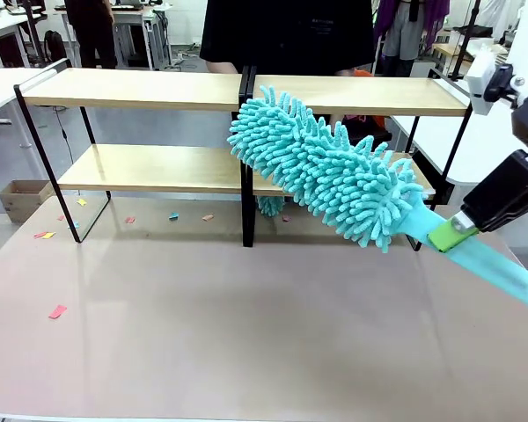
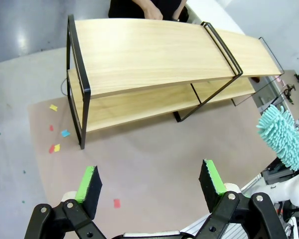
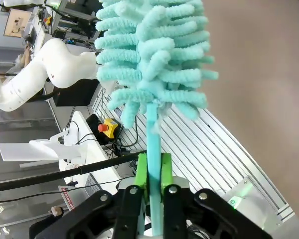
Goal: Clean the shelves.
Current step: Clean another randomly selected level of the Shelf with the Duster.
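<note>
The right end effector (image 1: 453, 230), pinching the teal duster (image 1: 326, 171) by its handle, held it from four o'clock toward the shelves (image 1: 141, 88) at twelve o'clock on the surface (image 1: 246, 334). The left end effector (image 2: 149, 186) hung spread. The fluff might snag the black frame (image 1: 247, 167), shoving them.

The duster (image 1: 334, 171) is turquoise, the shelves (image 1: 141, 88) light wood framed black, the table (image 1: 246, 343) beige.

We are looking at the left gripper (image 2: 150, 179) and right gripper (image 3: 153, 169), both black, wearing green pads (image 2: 88, 181) and showing pale round pins at the finger joints; the left arm (image 3: 50, 69) is showing smooth, rounded white shells.
</note>
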Tool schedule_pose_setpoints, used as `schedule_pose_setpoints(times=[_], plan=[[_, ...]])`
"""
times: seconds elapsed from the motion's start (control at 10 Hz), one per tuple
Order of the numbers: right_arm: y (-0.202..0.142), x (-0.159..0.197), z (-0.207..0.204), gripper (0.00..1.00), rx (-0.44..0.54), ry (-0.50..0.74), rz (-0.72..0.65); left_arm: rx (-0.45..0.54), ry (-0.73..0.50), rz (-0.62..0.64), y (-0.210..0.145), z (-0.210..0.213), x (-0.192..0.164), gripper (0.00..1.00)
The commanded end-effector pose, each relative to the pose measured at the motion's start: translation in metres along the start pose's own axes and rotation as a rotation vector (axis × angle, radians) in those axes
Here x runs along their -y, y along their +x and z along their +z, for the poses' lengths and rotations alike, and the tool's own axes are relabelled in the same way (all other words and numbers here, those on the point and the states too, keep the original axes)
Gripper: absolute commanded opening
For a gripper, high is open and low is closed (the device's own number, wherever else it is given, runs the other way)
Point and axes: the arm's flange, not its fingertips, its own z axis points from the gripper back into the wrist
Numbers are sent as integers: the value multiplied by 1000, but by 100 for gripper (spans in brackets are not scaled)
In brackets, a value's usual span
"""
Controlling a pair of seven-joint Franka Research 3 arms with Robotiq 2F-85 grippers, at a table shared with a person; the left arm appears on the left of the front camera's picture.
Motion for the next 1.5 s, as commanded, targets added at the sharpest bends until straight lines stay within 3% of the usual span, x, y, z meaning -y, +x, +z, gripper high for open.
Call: schedule_pose_setpoints(times=[0.0, 0.2, 0.4, 0.5, 0.8, 0.9, 1.0, 1.2, 1.4], plan=[[0, 0, 0, 12, 0, 0, 0, 0, -1, -1, -1, 0, 0, 100], [-7, 12, 21, 12, -52, -7, -22, 0, -1, -1, -1, 0, 0, 100], [-46, 50, 66, 12, -40, -24, -85, 0, -1, -1, -1, 0, 0, 100], [-71, 76, 92, 12, 57, -22, -172, 0, -1, -1, -1, 0, 0, 100], [-140, 111, 129, 12, 192, 4, -233, 0, -1, -1, -1, 0, 0, 100], [-156, 116, 136, 12, 252, 64, -267, 0, -1, -1, -1, 0, 0, 100], [-127, 107, 125, 12, 152, -2, -257, 1, 0, 0, 0, 0, 0, 100], [-127, 107, 125, 12, 152, -2, -257, -62, -140, -119, -8, -33, 57, 100], [-127, 107, 125, 12, 152, -2, -257, -124, -204, -228, -17, -69, 105, 100]])
